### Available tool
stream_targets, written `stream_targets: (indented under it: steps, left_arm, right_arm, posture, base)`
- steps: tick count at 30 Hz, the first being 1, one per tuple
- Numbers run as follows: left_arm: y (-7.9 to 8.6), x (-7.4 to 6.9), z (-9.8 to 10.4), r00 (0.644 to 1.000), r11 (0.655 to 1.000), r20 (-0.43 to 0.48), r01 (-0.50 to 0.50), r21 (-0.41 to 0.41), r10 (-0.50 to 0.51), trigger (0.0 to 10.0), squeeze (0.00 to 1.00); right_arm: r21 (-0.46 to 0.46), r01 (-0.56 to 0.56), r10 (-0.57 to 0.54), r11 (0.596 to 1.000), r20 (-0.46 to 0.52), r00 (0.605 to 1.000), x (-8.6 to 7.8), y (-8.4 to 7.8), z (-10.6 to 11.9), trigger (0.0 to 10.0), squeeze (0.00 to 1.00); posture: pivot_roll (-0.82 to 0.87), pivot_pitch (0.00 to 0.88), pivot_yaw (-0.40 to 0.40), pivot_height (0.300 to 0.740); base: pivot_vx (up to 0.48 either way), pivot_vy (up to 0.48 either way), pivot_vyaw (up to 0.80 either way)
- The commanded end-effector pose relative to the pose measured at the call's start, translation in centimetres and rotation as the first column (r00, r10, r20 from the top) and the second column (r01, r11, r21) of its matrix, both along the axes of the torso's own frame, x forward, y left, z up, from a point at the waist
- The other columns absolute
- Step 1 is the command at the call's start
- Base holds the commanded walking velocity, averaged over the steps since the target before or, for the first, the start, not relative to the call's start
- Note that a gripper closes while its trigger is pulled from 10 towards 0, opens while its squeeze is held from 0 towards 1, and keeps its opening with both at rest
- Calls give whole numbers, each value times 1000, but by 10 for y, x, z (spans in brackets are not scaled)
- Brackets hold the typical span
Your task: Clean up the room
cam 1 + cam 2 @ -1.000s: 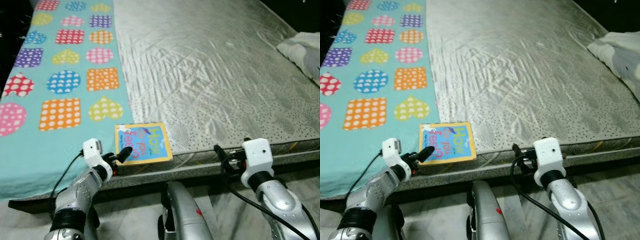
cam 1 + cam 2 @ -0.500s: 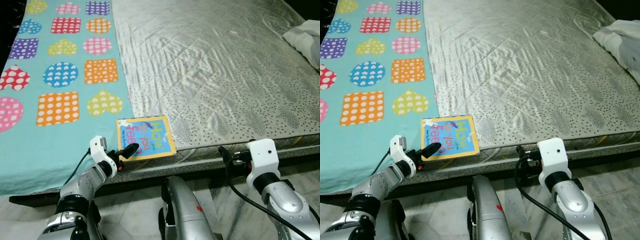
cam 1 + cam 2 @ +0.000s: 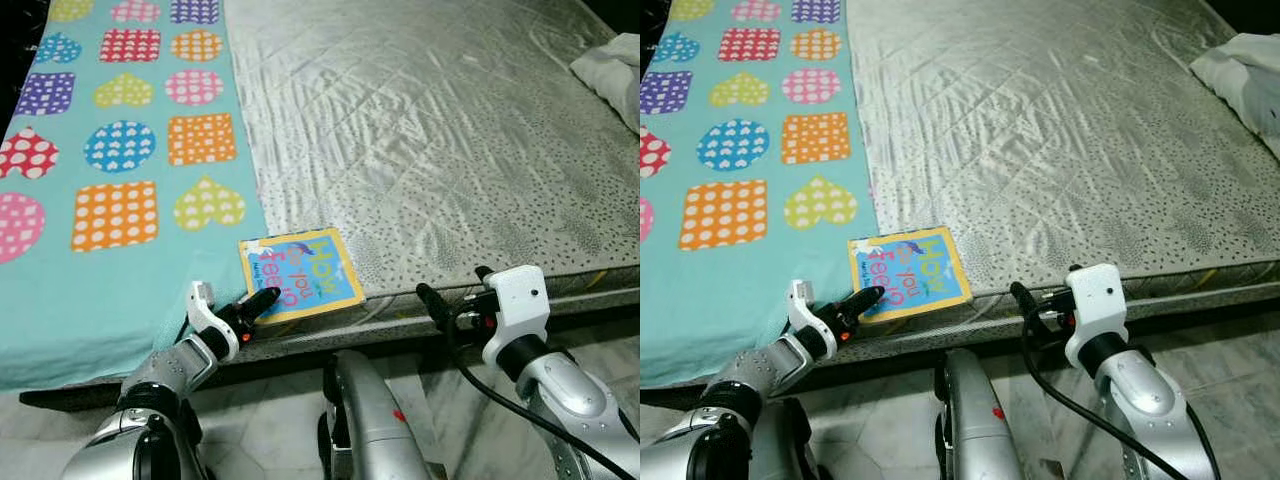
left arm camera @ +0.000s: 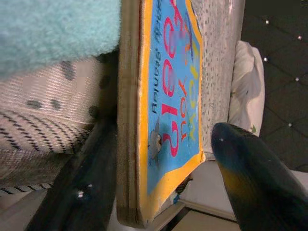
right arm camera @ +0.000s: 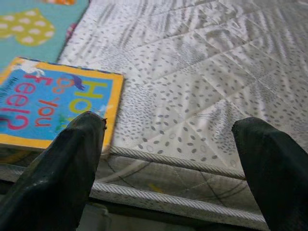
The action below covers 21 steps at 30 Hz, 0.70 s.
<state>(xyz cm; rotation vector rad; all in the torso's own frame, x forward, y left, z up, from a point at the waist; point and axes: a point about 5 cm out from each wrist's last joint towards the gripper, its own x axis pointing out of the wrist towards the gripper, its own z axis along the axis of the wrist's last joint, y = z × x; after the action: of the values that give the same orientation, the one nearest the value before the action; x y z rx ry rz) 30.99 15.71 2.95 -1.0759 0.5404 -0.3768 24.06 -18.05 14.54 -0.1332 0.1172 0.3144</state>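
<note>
Book point(image 3: 299, 276): laid flat at the mattress point(image 3: 450, 150) front edge, just beside the patterned blanket point(image 3: 100, 200).
Left gripper point(image 3: 258, 303): spread wide, one finger above the cover, one below the near corner; nothing clamped yet.
Right gripper point(image 3: 450, 293): held wide apart, empty, near the mattress edge.
Advice: the fingers are best pushed deeper over the spine before being closed.
Change: the book is seen slightly turned; the right gripper is raised closer to the edge.

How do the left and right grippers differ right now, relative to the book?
The left gripper straddles the book at its near corner, one finger above the cover and one below; the right gripper is beside the book, fingers around nothing. The left points at the book, the right at the bare mattress. Both are open, at the bed's near edge.
</note>
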Motion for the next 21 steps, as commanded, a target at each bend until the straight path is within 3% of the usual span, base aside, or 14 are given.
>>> stream_targets:
  steps: [1, 3, 10, 17, 21]
  left_arm:
    - [-6, -8, -10, 998, 1000, -52, 17, -16, -18, 0, 0]
    - [-6, -8, -10, 998, 1000, -53, 12, -18, -13, 0, 0]
    - [-3, -8, -12, 998, 1000, -55, 13, 11, -12, 0, 0]
    - [1, -7, -12, 999, 999, -44, -17, 38, 19, 0, 0]
    - [6, -6, -15, 998, 992, -40, -48, 117, 53, 0, 0]
  right_arm:
    - [25, -52, 52, 998, -6, 999, -4, 7, 3, 10000, 0]
    - [90, -146, 148, 985, -12, 989, -9, 16, 6, 10000, 0]
    - [120, -207, 213, 971, -42, 976, -15, 15, 2, 10000, 0]
    - [119, -212, 220, 970, -58, 974, -10, 11, -8, 10000, 0]
    - [84, -166, 172, 982, -67, 983, -4, -1, -14, 10000, 0]
  posture:
    - [-351, 244, -94, 572]
    - [-352, 241, -94, 572]
    - [-353, 233, -92, 572]
    - [-355, 223, -91, 572]
    - [-344, 212, -89, 572]
  base:
    - [0, 0, 0]
    - [0, 0, 0]
    - [0, 0, 0]
    - [0, 0, 0]
    - [0, 0, 0]
